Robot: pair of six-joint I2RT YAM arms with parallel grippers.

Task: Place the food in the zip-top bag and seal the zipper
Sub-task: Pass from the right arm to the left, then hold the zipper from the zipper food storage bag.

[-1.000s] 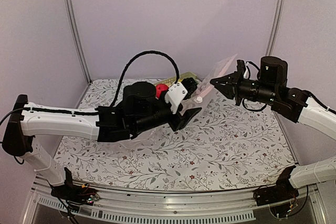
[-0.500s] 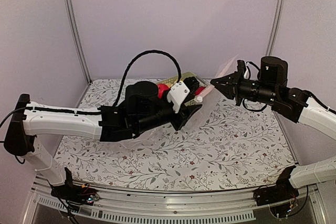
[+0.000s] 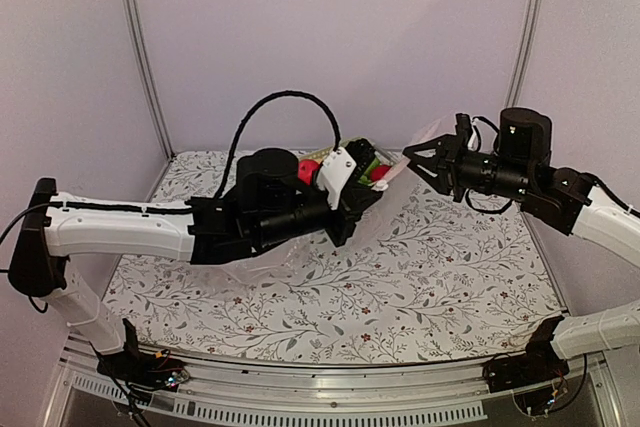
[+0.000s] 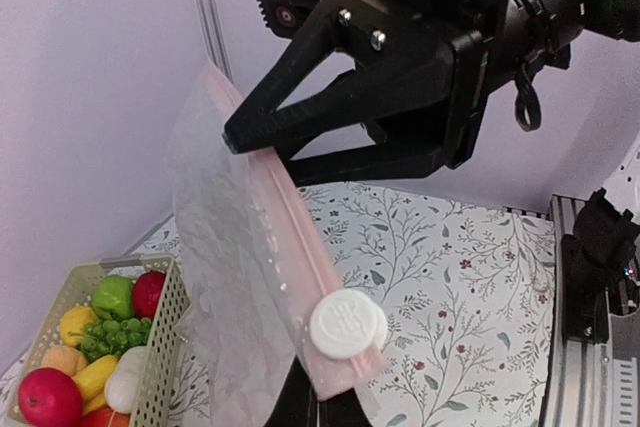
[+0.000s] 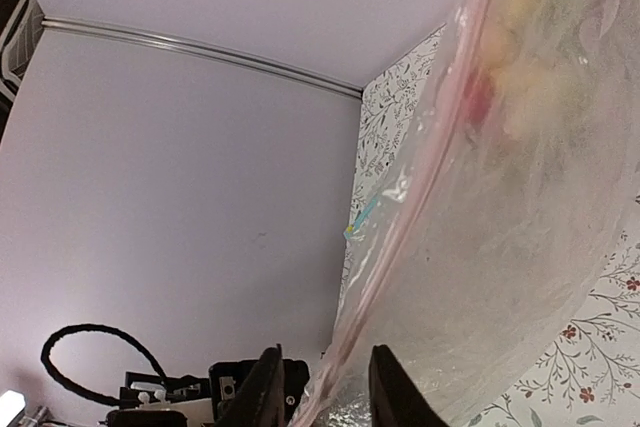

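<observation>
Top external view: the zip-top bag [image 3: 393, 173] is held up over the far middle of the table [image 3: 450, 277], stretched between the left gripper [image 3: 366, 187] and the right gripper [image 3: 412, 160]. Left wrist view: the left gripper is seen clenched on the bag's mouth end just below the white slider [image 4: 348, 324], the pink zipper [image 4: 285, 227] runs up to the right gripper's tips, and the food [image 4: 100, 347] sits in the basket [image 4: 168, 332] at the far edge. Right wrist view: the strip passes between parted fingers [image 5: 264, 392], but whether it is pinched cannot be told. Bag-opening is judged the step in hand. Next, the mouth must be parted before fruit is loaded.
</observation>
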